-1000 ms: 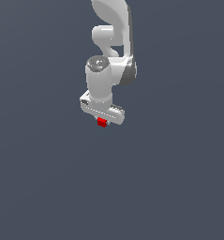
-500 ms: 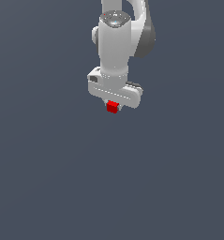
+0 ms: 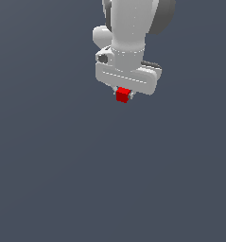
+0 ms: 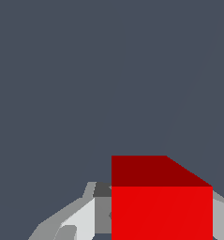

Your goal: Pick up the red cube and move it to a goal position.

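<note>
Item: red cube; location: clamped between the fingers of the hand, beneath the white arm; surroundings: plain grey; no goal marker visible. Risk: cube slipping free during transit, judged likely if the grip is shallow or motion abrupt.

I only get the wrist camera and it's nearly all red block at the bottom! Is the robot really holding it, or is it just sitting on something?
Observer: It's held. In the exterior view the red cube hangs right under the white gripper, with nothing beneath it.
Operator: How big is the block really?
Observer: Tiny, much narrower than the gripper's body.
Operator: Can you see where it has to go?
Observer: No. Neither view shows any goal marker, only plain dark grey background.
</note>
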Controlling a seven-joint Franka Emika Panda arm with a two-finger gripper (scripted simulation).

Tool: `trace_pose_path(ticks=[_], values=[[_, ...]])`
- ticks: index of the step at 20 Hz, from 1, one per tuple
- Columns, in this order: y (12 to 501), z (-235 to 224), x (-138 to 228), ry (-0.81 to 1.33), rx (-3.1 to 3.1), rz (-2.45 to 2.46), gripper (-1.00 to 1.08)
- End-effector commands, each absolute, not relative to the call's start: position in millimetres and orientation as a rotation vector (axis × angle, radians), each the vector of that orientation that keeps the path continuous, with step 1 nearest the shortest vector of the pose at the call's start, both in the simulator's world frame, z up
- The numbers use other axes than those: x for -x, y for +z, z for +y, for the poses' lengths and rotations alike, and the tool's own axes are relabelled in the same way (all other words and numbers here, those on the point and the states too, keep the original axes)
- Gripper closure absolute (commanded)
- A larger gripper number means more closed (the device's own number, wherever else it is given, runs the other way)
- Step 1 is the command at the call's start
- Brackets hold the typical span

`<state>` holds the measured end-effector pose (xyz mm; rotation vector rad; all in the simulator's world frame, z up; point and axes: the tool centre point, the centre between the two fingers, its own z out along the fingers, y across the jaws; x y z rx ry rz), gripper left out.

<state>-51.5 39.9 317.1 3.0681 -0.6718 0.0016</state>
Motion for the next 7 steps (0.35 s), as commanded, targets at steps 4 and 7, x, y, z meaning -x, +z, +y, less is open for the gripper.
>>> trace_pose_path(ticks=[4,7], values=[[333.0,47.5,49.1,0.000,-3.068,-0.672,1.08],[334.8,48.4,48.5,0.000,-3.068,-0.672,1.08]])
